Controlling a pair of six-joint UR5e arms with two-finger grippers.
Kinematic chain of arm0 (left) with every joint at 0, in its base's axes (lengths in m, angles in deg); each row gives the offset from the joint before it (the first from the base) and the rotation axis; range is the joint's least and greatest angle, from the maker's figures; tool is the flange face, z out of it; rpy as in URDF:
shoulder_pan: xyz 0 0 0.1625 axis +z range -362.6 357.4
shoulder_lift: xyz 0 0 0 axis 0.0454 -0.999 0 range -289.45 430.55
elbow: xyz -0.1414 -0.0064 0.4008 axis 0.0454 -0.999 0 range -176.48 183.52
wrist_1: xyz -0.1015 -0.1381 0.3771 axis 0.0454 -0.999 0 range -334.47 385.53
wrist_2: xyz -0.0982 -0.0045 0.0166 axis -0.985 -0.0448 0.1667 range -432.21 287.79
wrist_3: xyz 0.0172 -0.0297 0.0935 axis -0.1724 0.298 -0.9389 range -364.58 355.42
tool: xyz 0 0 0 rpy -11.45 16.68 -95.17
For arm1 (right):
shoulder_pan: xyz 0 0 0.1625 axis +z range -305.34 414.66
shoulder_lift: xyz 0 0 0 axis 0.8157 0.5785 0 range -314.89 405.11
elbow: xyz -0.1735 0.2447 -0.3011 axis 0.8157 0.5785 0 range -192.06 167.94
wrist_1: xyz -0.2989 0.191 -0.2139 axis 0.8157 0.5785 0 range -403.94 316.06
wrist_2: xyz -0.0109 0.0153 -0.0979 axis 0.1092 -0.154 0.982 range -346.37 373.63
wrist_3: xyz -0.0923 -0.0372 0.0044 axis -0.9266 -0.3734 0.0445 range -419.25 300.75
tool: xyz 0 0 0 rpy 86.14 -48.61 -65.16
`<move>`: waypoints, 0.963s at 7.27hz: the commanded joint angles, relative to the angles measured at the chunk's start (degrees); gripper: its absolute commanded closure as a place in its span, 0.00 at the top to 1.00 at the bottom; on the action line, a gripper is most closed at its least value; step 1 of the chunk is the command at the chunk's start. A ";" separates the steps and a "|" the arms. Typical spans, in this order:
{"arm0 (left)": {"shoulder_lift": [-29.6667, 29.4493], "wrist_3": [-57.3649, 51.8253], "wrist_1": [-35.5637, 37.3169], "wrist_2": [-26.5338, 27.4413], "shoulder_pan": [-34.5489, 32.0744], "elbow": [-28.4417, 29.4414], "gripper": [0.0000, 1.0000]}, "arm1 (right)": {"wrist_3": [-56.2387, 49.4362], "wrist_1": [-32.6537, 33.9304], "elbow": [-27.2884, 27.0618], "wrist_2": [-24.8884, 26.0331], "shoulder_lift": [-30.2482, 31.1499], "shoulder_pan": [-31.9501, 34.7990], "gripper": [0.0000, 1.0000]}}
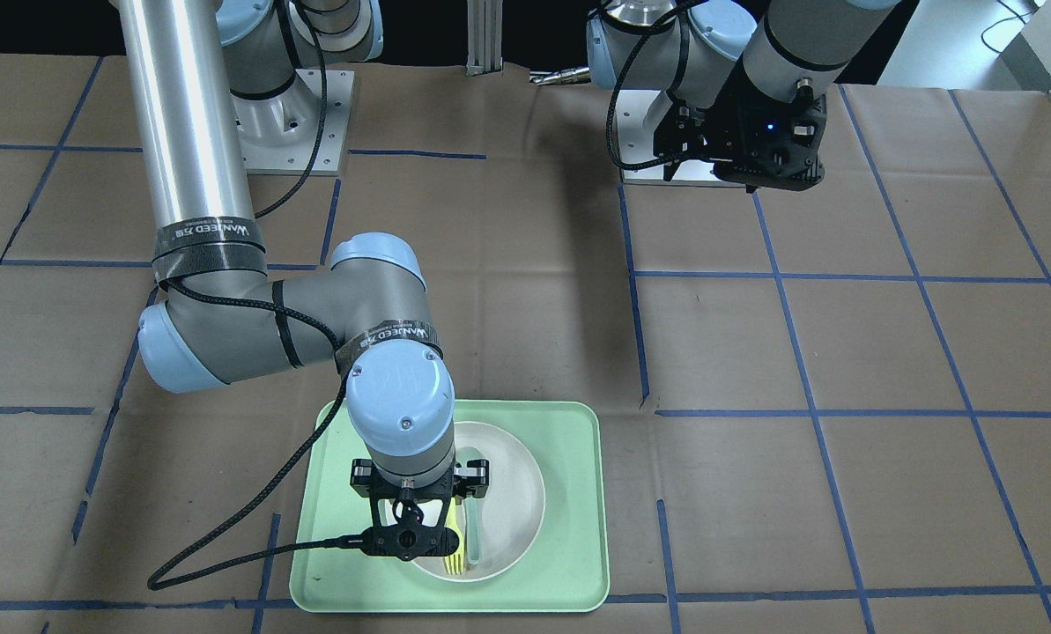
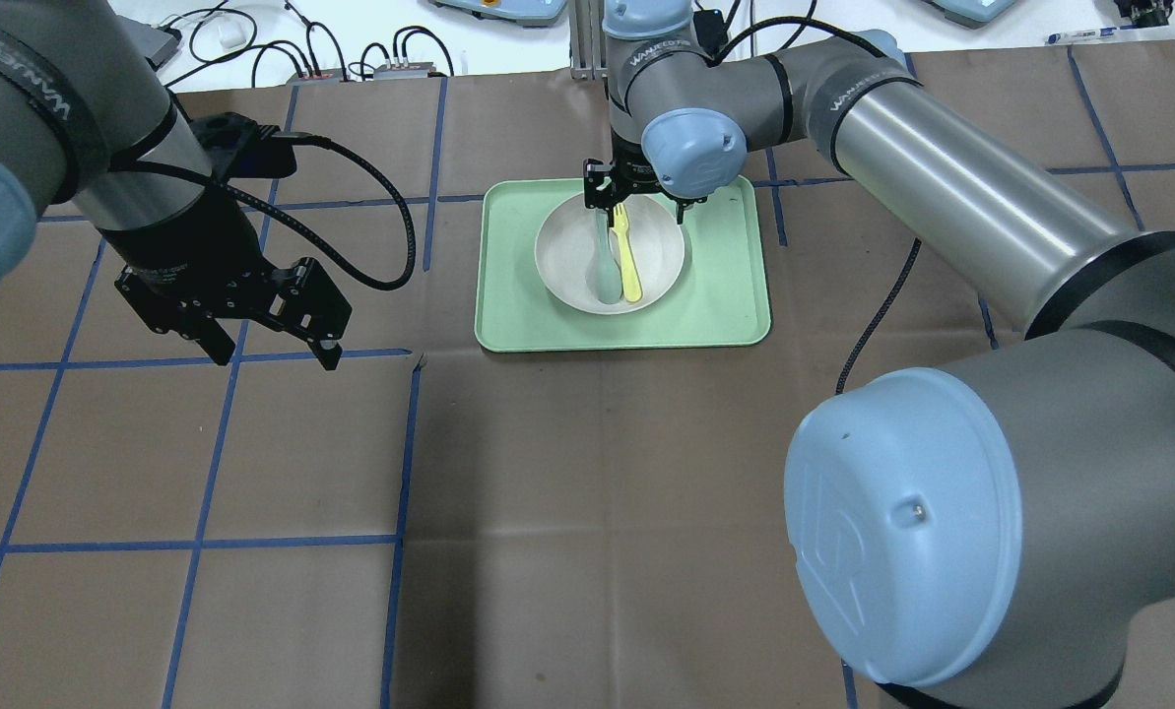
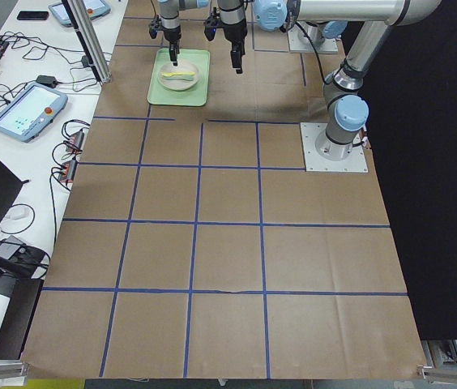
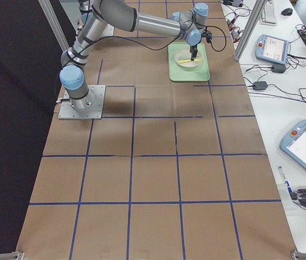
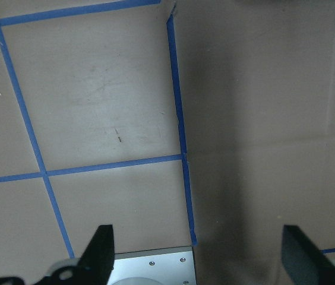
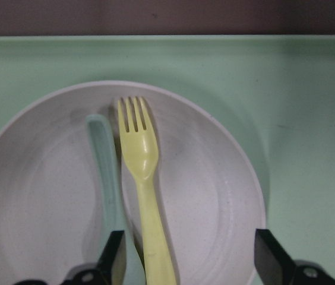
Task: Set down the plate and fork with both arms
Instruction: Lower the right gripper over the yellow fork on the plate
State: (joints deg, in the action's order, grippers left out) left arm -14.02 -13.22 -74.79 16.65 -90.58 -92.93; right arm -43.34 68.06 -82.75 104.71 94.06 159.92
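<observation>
While left gripper (image 2: pixel 277 347) hung with fingers (image 5: pixel 101 252) spread over bare paper (image 5: pixel 96 101), nothing between them, right gripper (image 6: pixel 191 261) stood fingers apart above plate (image 6: pixel 215 196) on green tray (image 6: pixel 310 119). Fork (image 6: pixel 139 148) handle lay between them, spoon (image 6: pixel 105 172) just beside. Step judged: fork pickup. Next move called for descending and pinching the handle alone.

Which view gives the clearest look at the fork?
The right wrist-mounted view: the fork is close up, tines sharp, lying in the plate. Overhead shows it whole but small; front-facing partly hides it behind the right arm; side views show a yellow sliver; left wrist, nothing.
</observation>
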 commanded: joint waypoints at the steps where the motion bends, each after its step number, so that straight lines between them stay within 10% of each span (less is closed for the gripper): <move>1: 0.11 -0.06 0.03 -0.01 0.00 -0.15 1.00 | 0.00 0.07 -0.05 0.16 -0.69 0.56 0.62; 7: 0.20 -0.06 0.03 -0.01 0.00 0.03 1.00 | -0.36 0.42 -0.05 -0.19 -2.89 1.08 0.50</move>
State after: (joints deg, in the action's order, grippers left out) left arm -13.83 -13.28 -74.76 16.65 -90.58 -92.93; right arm -43.64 68.43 -82.81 104.56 91.48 160.99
